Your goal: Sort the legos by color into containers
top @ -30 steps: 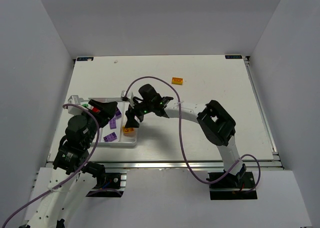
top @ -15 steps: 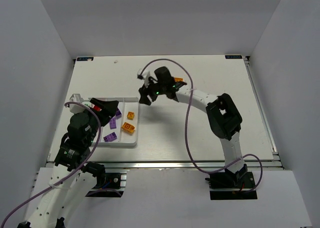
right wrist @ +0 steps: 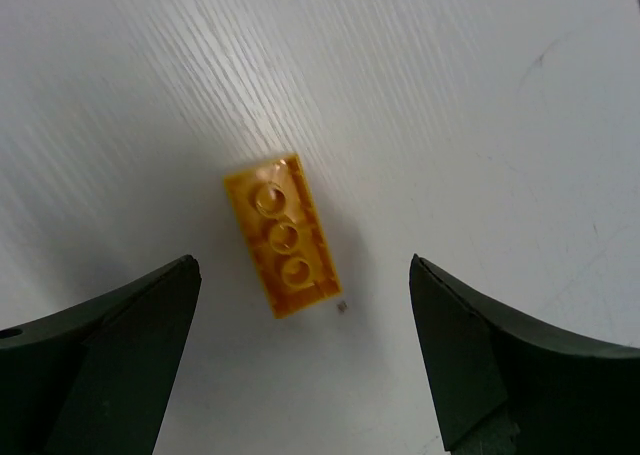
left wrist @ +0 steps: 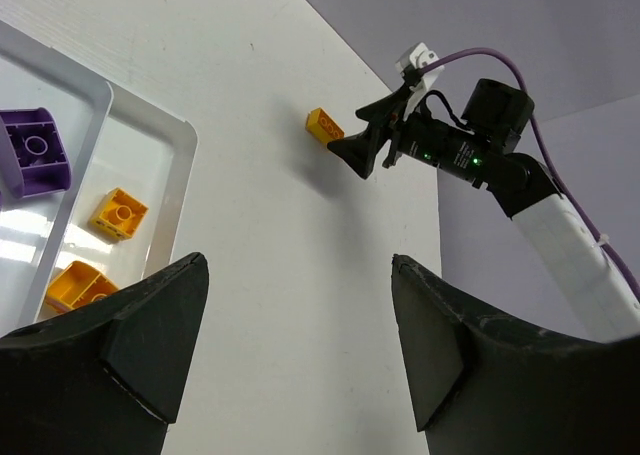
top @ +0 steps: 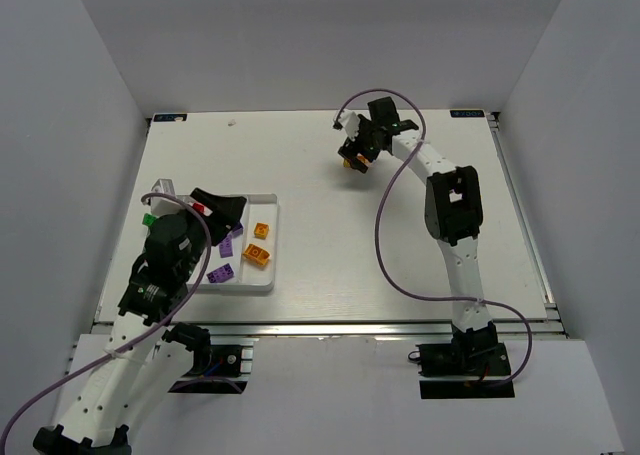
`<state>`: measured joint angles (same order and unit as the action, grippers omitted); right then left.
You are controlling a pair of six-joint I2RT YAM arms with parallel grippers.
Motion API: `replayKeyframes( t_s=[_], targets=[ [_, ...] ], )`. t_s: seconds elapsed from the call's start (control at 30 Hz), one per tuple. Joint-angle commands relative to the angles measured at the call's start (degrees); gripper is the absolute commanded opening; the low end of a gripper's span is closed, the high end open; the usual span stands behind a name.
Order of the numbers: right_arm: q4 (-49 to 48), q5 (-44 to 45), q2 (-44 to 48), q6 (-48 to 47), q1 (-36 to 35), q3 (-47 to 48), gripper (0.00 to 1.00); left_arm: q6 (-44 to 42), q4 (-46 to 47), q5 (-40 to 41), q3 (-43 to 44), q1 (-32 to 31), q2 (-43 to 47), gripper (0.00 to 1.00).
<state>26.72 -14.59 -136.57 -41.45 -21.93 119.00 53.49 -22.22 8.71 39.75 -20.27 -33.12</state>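
Found the white tray [top: 272, 275] near the near-left corner of the table [top: 420, 245], close to the left and near edges. Saw bare table from its right wall across to the right edge, and more between the tray and the far edge.

Counted two orange bricks [top: 258, 243] in the tray's right-hand compartment, small and studded, lying side by side but apart. Counted three purple bricks [top: 221, 273] in the next compartment to the left, with others possibly hidden under the arm. Made out one red brick [top: 197, 208] by the tray's far wall. Made out one green brick [top: 148, 218] at its left end, but could not tell whether inside the rim.

Spotted one loose orange brick [right wrist: 282, 233] flat on the table near the middle of the far edge, well apart from the tray. Showed three hollow tubes in a row in its upturned underside, with bare table on every side.

Hung the right end effector [right wrist: 300, 365] directly above that brick, spread wide, fingers to either side without touching, gripping nothing. Held the left end effector [left wrist: 300, 345] above the tray's far part, likewise parted and with nothing in it.
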Motion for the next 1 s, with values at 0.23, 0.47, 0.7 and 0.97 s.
replayKeyframes(
  t_s=[0.23,0.47,0.7,0.97],
  targets=[
    [5.1,-6.9,-3.7,-11.5,2.3,4.0,0.89,-1.0,2.7,-2.0,0.9,-0.2,-3.7,0.83],
    [5.6,-11.9,-7.1,-9.9,3.7,6.9,0.83,-0.7,2.9,-2.2,0.9,-0.2,-4.7,0.83],
    [7.9,-15.4,-7.5,-9.3,4.3,6.5,0.59,-0.6,2.8,-2.3,1.3,-0.2,-5.3,0.83],
    [4.0,-28.3,6.0,-9.9,2.9,-8.7,0.04,-1.8,2.4,-2.1,1.5,-0.2,-5.1,0.83]
  ],
)
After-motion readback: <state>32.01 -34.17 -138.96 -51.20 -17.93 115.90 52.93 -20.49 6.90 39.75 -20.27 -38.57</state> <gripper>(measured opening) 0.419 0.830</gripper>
